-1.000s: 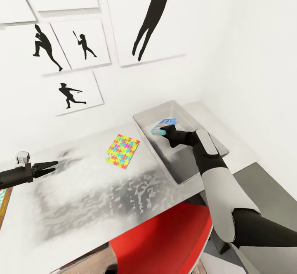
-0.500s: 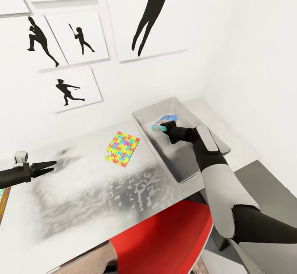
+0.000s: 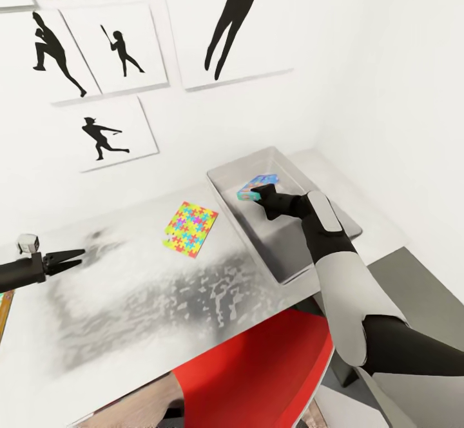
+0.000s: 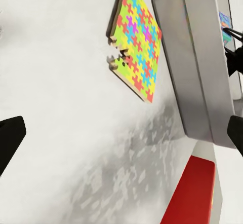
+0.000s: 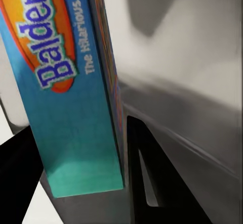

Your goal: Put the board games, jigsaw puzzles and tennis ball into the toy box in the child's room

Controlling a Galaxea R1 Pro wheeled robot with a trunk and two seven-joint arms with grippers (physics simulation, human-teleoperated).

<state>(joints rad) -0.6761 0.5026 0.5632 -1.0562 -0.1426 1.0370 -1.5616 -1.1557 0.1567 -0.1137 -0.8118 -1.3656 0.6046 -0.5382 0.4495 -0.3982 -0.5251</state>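
Right gripper point(image 3: 256, 191) reaches into toy box point(image 3: 293, 267) at far right of table point(image 3: 129, 312) — fingers pinch blue board game point(image 3: 256, 184), lettered "Balder…", held on edge over box floor; contact with floor unclear. Left gripper point(image 3: 74, 255) hovers over table's left part, fingers look nearly together in head view, though wrist view shows tips wide apart — cannot tell. Jigsaw puzzle point(image 3: 191, 229) lies flat on table, just beside toy box. Red chair point(image 3: 258, 376) below table edge.

Blue board game point(image 3: 256, 187) partly hidden behind the right tool point(image 3: 254, 192), its lettering cut off in the right wrist view, colourful box edge point(image 3: 4, 312) cropped at frame's left, red chair point(image 3: 258, 376) mostly under the table point(image 3: 129, 312)
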